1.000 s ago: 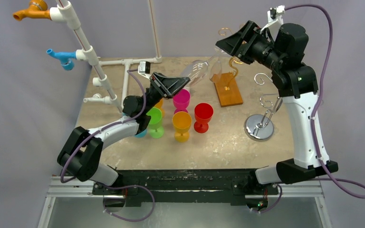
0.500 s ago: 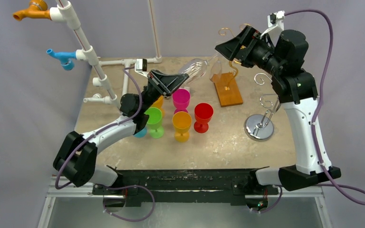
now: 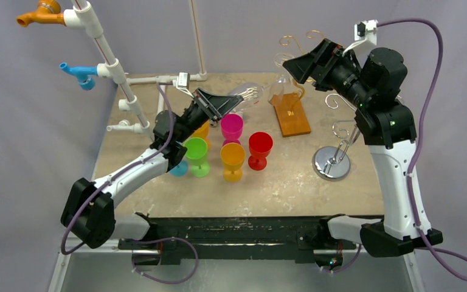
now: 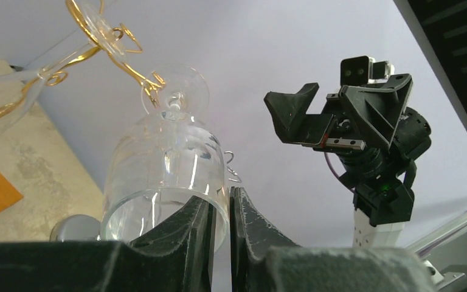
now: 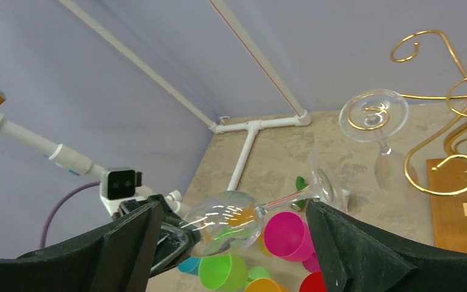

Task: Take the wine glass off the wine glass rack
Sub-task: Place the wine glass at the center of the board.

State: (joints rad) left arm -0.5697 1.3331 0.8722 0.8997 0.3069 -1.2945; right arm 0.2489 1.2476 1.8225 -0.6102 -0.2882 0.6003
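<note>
Left wrist view: left fingers (image 4: 185,237) clenched on the rim of the clear wine glass (image 4: 164,176), one finger on each side of the bowl wall. Glass lay tilted, foot toward the gold wire wine glass rack (image 3: 292,115) on its wooden base. Could not tell here whether the foot touched the wire.

Right wrist view: stem near level, foot just left of the rack and apart from its wire. Second clear glass (image 5: 374,115) hung inverted on the rack. Right fingers (image 5: 127,243) released, spread wide, grasping nothing.

Top external view: right fingers above the rack. Coloured plastic goblets (image 3: 233,155) stood on the tabletop (image 3: 280,182) left of the rack.
</note>
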